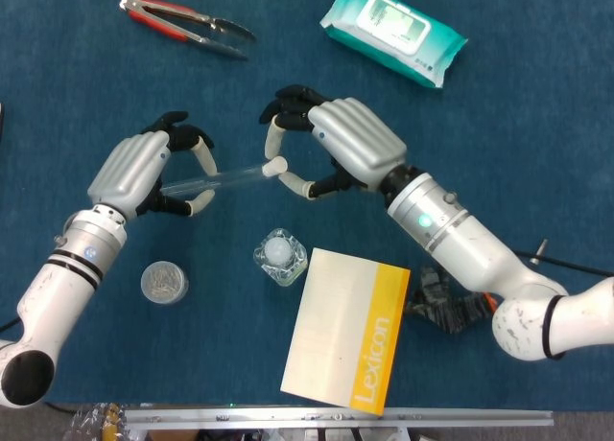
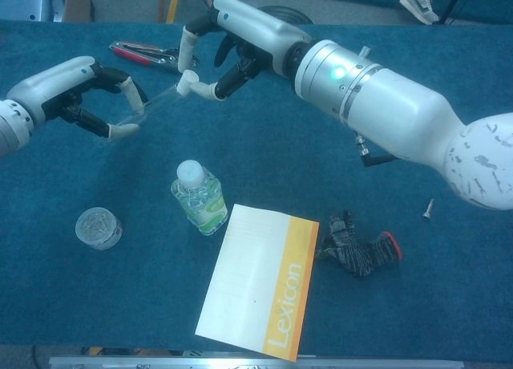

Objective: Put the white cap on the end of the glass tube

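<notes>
Left hand (image 1: 144, 173) grips the glass tube (image 1: 216, 179), long axis pointing rightward; right hand (image 1: 341, 144) pinches the white cap (image 1: 275, 166) right at the tube's free end, just above the small bottle (image 1: 279, 256).

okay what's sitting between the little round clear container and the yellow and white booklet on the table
A small clear plastic bottle with a white top stands between the round clear container and the yellow-and-white booklet on the blue cloth; both views show it.
</notes>
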Available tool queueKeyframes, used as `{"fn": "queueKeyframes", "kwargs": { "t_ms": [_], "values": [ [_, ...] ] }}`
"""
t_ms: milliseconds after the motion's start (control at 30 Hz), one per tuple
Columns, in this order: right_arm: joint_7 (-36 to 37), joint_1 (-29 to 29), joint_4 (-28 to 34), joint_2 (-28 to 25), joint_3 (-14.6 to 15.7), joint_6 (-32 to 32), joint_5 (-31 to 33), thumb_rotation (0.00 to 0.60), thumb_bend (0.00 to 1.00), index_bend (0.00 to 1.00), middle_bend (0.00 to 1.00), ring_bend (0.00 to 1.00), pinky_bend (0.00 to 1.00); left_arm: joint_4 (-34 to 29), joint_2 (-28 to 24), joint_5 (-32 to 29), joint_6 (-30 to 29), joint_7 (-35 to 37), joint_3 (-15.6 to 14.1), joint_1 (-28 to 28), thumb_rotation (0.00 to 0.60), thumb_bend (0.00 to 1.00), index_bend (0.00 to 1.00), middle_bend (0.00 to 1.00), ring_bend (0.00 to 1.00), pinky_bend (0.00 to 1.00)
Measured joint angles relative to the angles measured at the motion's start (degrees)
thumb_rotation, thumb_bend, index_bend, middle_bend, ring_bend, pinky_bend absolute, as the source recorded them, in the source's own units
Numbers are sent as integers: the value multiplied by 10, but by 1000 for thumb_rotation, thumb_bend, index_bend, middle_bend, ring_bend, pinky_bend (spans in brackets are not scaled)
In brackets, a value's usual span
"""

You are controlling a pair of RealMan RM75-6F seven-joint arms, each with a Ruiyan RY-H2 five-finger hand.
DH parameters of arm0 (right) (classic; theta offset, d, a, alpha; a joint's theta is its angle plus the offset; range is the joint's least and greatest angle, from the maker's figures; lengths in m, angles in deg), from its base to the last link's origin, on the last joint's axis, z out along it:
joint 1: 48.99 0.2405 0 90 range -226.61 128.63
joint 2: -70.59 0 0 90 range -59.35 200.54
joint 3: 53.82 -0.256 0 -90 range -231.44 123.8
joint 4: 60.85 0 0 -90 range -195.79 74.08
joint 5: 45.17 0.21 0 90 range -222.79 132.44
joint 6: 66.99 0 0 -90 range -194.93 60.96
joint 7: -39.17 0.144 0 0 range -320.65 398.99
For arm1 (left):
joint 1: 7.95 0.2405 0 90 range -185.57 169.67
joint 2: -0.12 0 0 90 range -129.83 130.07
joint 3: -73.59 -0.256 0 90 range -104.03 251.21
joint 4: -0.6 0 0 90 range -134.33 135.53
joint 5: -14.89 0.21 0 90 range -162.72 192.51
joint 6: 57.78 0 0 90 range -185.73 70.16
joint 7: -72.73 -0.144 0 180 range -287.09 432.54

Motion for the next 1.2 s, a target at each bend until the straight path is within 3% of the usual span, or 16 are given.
{"fn": "queueKeyframes", "kwargs": {
  "t_ms": [1200],
  "values": [
    [5, 10, -24, 26, 2, 6, 5, 600, 322, 584, 306, 137, 318, 1, 0, -8, 2, 2, -2, -8, 600, 329, 595, 293, 76, 122]
  ]
}}
